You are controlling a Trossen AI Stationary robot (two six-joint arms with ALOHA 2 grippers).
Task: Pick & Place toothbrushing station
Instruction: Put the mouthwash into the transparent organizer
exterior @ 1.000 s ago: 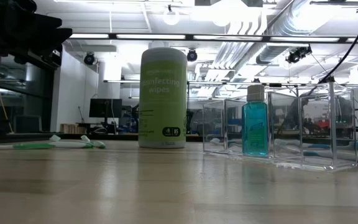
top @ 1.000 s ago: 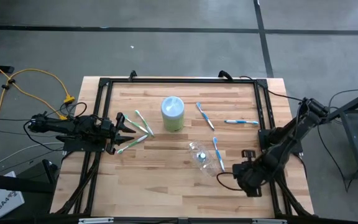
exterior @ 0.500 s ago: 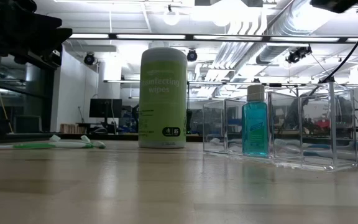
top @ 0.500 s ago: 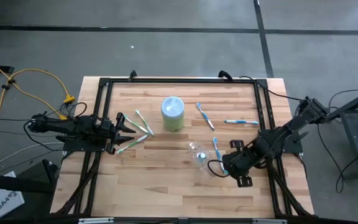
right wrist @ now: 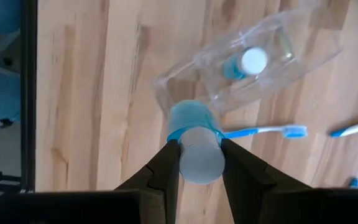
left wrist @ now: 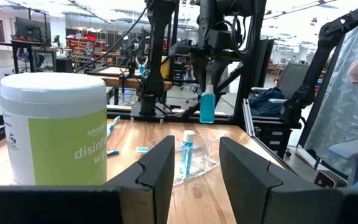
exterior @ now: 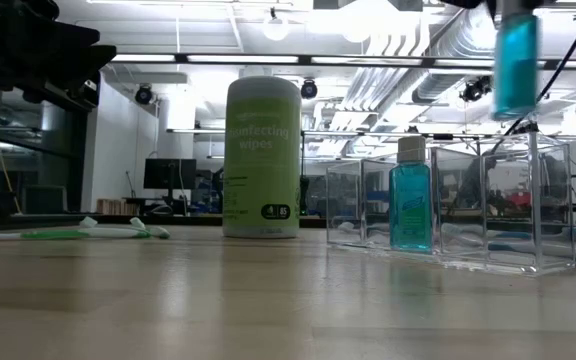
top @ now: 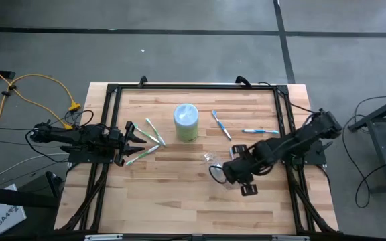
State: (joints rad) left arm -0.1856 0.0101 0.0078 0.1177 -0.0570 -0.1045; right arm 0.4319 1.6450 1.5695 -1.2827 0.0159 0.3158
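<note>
A pale wooden table (top: 179,194) edged by a black frame (top: 110,114) stands on a grey concrete floor (top: 179,47) crossed by dark seam lines, with a yellow cable (top: 39,84) looping over the floor beside it. Beyond the tabletop, the low view looks into a large bright workshop with a white ceiling, exposed ducts (exterior: 418,45) and rows of strip lights, and a dark monitor (exterior: 168,175) sits far back. The left wrist view shows more black-framed work stations (left wrist: 154,62) and shelving (left wrist: 86,46) in the distance.
</note>
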